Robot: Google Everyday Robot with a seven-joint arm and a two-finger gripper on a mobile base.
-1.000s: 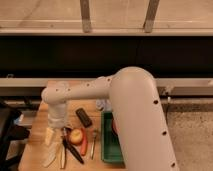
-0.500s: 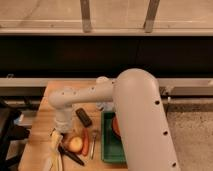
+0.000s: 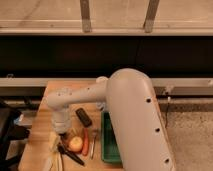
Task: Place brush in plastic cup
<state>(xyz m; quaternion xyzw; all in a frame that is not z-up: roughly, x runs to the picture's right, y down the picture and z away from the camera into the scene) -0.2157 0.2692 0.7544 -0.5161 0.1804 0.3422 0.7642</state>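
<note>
Wooden table (image 3: 36, 137) stands before a dark wall with windows above. The gripper (image 3: 61, 130) points down close over it, fingers spread apart and holding nothing. The brush (image 3: 72, 156) lies flat just nearer the camera than the gripper, slightly to its right, beside a yellowish round fruit (image 3: 75, 144). Farther right are a fork (image 3: 94, 145) and a green tray (image 3: 107, 147).

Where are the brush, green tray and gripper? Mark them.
brush (image 3: 73, 157): camera view, mid handle.
green tray (image 3: 111, 146): camera view, bare floor.
gripper (image 3: 61, 133): camera view, its tip, low over the brush's end.
</note>
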